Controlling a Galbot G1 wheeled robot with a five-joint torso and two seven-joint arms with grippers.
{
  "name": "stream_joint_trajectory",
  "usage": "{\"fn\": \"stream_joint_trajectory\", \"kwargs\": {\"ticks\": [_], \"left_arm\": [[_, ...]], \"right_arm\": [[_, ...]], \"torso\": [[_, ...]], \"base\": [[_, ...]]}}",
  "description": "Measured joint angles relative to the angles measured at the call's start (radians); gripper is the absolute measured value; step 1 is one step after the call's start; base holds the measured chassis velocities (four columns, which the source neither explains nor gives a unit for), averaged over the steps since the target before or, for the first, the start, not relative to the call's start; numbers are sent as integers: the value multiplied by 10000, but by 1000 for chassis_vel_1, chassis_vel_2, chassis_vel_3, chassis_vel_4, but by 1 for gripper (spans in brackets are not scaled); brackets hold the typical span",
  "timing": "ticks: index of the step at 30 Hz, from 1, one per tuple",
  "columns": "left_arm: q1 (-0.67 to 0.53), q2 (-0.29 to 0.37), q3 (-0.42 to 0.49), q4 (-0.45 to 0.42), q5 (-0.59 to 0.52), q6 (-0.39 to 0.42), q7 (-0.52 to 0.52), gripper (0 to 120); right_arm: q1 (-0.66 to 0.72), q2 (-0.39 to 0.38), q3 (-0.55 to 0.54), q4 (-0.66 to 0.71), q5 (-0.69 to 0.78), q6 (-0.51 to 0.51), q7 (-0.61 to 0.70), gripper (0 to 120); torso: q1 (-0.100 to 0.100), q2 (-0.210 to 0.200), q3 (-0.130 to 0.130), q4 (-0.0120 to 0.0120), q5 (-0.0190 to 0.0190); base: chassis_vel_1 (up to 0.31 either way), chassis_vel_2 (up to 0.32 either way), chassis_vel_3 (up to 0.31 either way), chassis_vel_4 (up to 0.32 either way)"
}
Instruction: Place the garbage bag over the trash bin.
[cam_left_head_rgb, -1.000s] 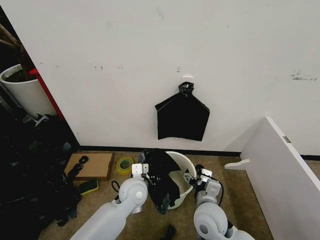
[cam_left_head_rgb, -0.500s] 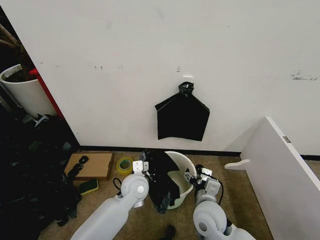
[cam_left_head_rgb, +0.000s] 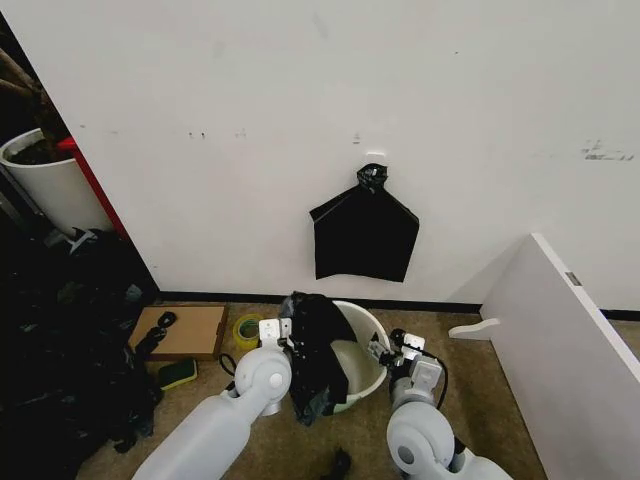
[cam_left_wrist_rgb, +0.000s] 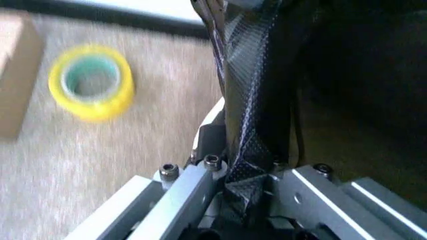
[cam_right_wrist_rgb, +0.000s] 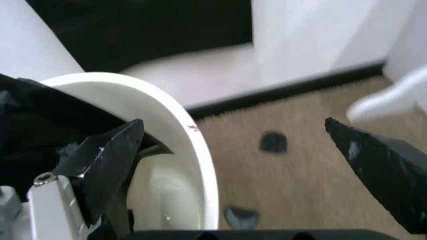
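At the far left stands a pot (cam_left_head_rgb: 45, 185) with a plant, then a cardboard box (cam_left_head_rgb: 185, 330) and a roll of yellow tape (cam_left_head_rgb: 247, 331) on the floor. My left gripper (cam_left_head_rgb: 283, 332) sits just past the tape, at the left side of the bin (cam_left_head_rgb: 362, 372), and its jaws are clamped on a fold of the bag (cam_left_head_rgb: 315, 350); my left wrist view shows the black film pinched tight between them. Over the last second this arm has drawn a little to the left and the bag has come with it, so the black plastic now covers less of the bin's mouth and more white interior shows. Most of the bag hangs bunched over the bin's left rim and down its outer side, with one end trailing toward the floor. I take that as the film being stretched open from my left side, though the mouth is not yet around the rim. To the right, my right gripper (cam_left_head_rgb: 397, 350) has hardly shifted; it rests at the bin's right rim with its jaws spread wide and holding nothing. A flat black bundle (cam_left_head_rgb: 364, 235) hangs on the wall above.
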Motion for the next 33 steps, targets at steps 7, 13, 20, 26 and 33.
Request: {"fn": "stream_joint_trajectory", "kwargs": {"ticks": [7,13,20,26,33], "left_arm": [[441,545,-312,-262,1481,-1767,1912,1],[806,678,-537,-175,2489,-2633,2749,1],[991,758,-673,-230,2934,-2998,3038,1],[1123,779,-627,-358,3342,-3097,3094,1],[1421,866,-611,-540,3652,-3129,3106,1]], "right_arm": [[-84,-537,214,922,-1022,221,-1229,100],[-307,-1169,475,1892,-1118,390,-2888,100],[-925,-2175,687,2852,-710,417,-5353,100],[-273,-2636,305,3027,664,-701,-6592,100],[341,-2388,-200,2318,695,-1191,-6779,100]], "torso": [[0,0,0,0,0],[0,0,0,-1,-1],[0,1,-1,-4,-1],[-1,3,-1,-1,-1],[0,3,1,-2,1]], "base": [[0,0,0,0],[0,0,0,0],[0,0,0,0],[0,0,0,0],[0,0,0,0]]}}
